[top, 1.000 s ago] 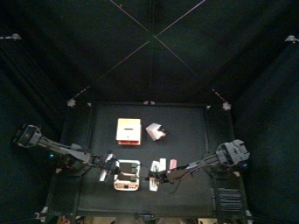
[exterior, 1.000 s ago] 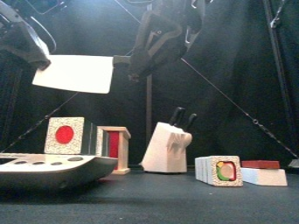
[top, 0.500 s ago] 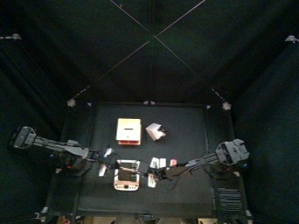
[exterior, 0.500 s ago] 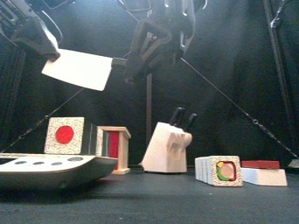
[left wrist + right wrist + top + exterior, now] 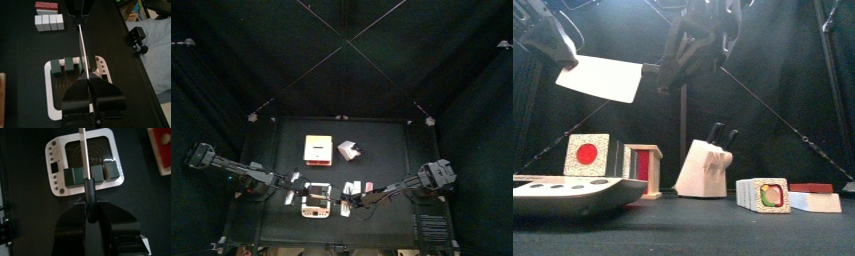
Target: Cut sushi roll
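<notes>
A white-bladed knife point(image 5: 604, 80) hangs high over the table with both grippers on it. My right gripper point(image 5: 89, 203) is shut on the black handle. My left gripper point(image 5: 85, 80) is shut on the blade's other end. Both wrist views show the blade point(image 5: 81, 50) edge-on, straight above the sushi roll point(image 5: 69, 64), dark-wrapped chunks lying on a white toy cooktop point(image 5: 53, 100). From above, the roll point(image 5: 315, 196) sits near the table's front edge between my left gripper point(image 5: 294, 181) and right gripper point(image 5: 349, 192).
Cut white slices point(image 5: 763, 194) and a red-topped piece point(image 5: 818, 198) lie right of the cooktop. A knife block point(image 5: 707, 168) and a white box with an orange band point(image 5: 317, 150) stand further back.
The knife has risen slightly and tilted, its left end now higher. Both arms shifted a little with it and kept their hold.
</notes>
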